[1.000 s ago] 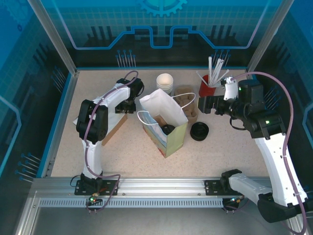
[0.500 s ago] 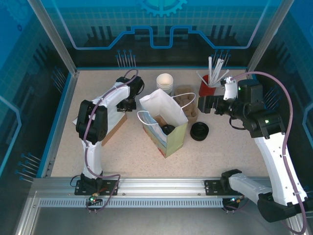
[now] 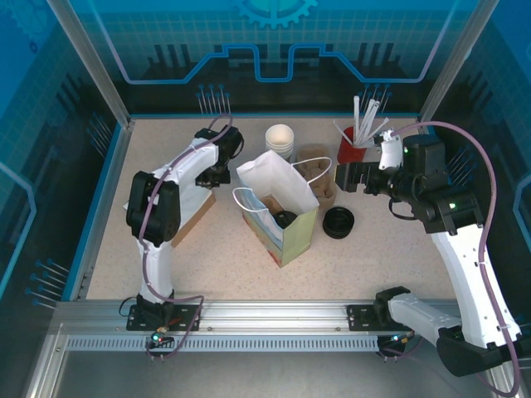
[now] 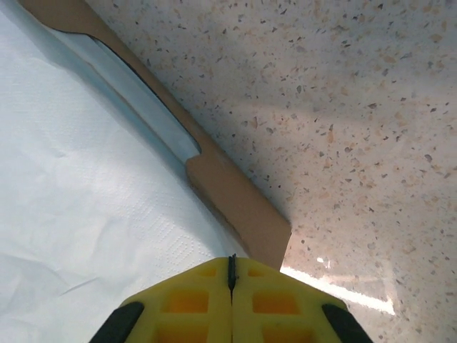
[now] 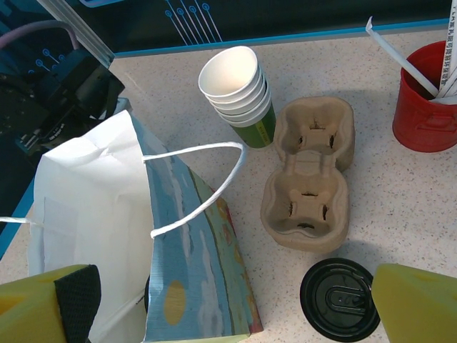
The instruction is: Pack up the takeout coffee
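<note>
Coffee [image 3: 284, 220] sits inside the bag [image 3: 297, 235] at the centre of the top view, black lid showing. Left gripper [image 4: 230, 273] fingers pressed together above a napkin [image 4: 86, 214]; right gripper [image 3: 343, 177] spread wide, empty, right of the bag

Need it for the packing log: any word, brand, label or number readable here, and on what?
None can be read.
Black lid: raised marks, too small to read.
Straw wrappers in the red can: faint marks, too blurred.
Paper bag: picture print, no words seen.
Stacked cups: no lettering seen.
</note>
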Robot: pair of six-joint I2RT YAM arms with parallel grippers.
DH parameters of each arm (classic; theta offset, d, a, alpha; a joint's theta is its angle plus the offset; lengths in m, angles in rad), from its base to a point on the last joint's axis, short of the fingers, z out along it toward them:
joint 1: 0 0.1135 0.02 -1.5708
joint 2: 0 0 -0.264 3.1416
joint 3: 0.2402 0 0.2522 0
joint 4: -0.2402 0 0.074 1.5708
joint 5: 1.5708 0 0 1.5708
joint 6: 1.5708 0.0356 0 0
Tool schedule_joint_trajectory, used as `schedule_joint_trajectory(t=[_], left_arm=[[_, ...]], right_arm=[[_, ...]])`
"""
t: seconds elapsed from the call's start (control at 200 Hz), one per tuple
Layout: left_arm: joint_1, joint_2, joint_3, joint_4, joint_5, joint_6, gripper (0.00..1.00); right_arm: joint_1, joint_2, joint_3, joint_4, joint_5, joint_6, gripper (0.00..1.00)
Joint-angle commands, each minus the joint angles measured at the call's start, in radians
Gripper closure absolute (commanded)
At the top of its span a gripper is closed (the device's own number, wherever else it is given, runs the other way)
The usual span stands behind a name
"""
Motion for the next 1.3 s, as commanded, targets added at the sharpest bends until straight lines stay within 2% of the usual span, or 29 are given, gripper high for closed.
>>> schedule_joint_trajectory(t=[0.0, 0.165, 0.345, 0.52, 0.665, 0.815, 0.991, 1.296], left_arm=[[0.0, -0.107, 0.013, -0.038, -0.028, 0.024, 0.99], [0.025, -0.238, 0.006, -0.039, -0.019, 0.058, 1.0], [0.059, -0.427, -0.006, 0.015, 0.034, 0.161, 1.0], [0.076, -0.598, 0.012, 0.145, 0.2, 0.281, 1.0], [0.077, -0.664, 0.079, 0.243, 0.327, 0.297, 1.0], [0.076, -0.65, 0.205, 0.299, 0.461, 0.251, 1.0], [0.071, -0.596, 0.351, 0.349, 0.572, 0.148, 1.0], [0.018, -0.511, 0.487, 0.365, 0.657, 0.057, 1.0]], right_arm=[[-0.019, -0.005, -0.001, 0.013, -0.007, 0.006, 0.0], [-0.024, -0.011, -0.014, 0.05, -0.048, -0.011, 0.0], [-0.026, -0.03, -0.056, 0.166, -0.125, -0.045, 0.0], [-0.022, -0.014, -0.042, 0.266, -0.227, -0.112, 0.0], [0.003, 0.038, 0.037, 0.293, -0.271, -0.15, 0.0], [0.092, 0.121, 0.182, 0.302, -0.248, -0.208, 0.0], [0.277, 0.276, 0.434, 0.23, -0.086, -0.305, 0.0], [0.477, 0.512, 0.723, 0.211, 0.03, -0.302, 0.0]])
